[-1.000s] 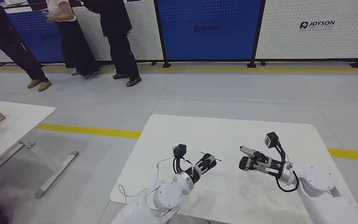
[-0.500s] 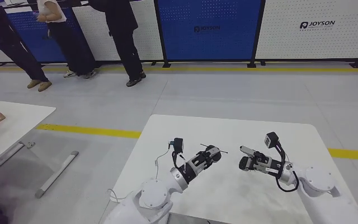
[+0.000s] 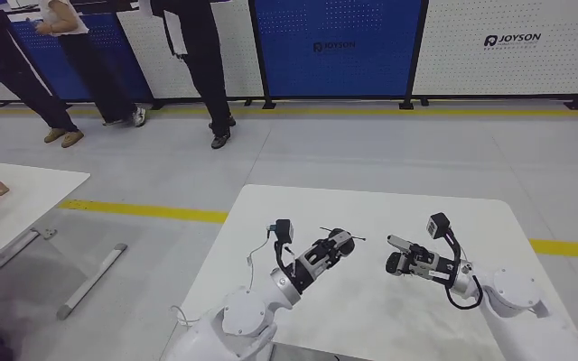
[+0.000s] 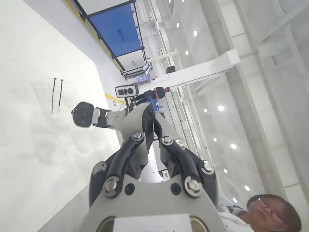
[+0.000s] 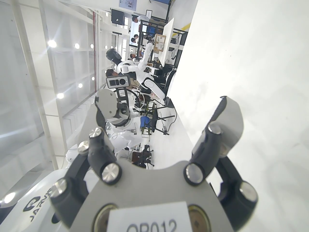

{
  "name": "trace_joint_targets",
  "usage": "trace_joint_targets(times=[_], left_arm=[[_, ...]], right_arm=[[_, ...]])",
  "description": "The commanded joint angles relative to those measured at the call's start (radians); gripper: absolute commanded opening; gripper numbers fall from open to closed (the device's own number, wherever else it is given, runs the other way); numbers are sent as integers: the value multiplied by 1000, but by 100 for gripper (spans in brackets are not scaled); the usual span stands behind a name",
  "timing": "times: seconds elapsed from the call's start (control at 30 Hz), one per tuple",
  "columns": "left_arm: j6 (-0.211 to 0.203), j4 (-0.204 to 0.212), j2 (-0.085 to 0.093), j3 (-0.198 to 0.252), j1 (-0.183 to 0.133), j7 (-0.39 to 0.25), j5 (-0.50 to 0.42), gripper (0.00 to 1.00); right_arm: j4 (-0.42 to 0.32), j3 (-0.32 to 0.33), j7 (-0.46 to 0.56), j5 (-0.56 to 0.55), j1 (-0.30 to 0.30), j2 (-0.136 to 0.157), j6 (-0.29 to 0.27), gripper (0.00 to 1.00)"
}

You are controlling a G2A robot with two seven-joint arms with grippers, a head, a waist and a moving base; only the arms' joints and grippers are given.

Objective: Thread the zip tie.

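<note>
Table (image 3: pixel 379 203) bears 2 zip ties (image 4: pixel 53 95); blue panels (image 3: pixel 336 45) line grey floor (image 3: pixel 298 149).

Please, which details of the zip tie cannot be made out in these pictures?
Top view: the zip tie in the left gripper is too thin to show teeth.
Left wrist view: the shut fingers hide where they pinch it.
Left wrist view: two loose ties on the table are too small to show teeth.

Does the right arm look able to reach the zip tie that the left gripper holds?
Probably yes: the right gripper is open and faces the zip tie in the left gripper, with nothing standing between them.
</note>
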Motion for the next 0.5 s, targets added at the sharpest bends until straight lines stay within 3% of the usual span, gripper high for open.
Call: trace_joint_targets(times=[0.0,0.17,0.27,0.47], left_arm=[[-2,-10,0,-16,-6,17,18,0],[4,-44,1,-57,-9,39,65,0],[-13,-62,1,-76,7,49,64,0],[-13,-62,1,-76,7,49,64,0]], right_arm=[[0,0,0,0,0,0,0,100],[0,0,0,0,0,0,0,100],[0,0,0,0,0,0,0,100],[0,0,0,0,0,0,0,100]])
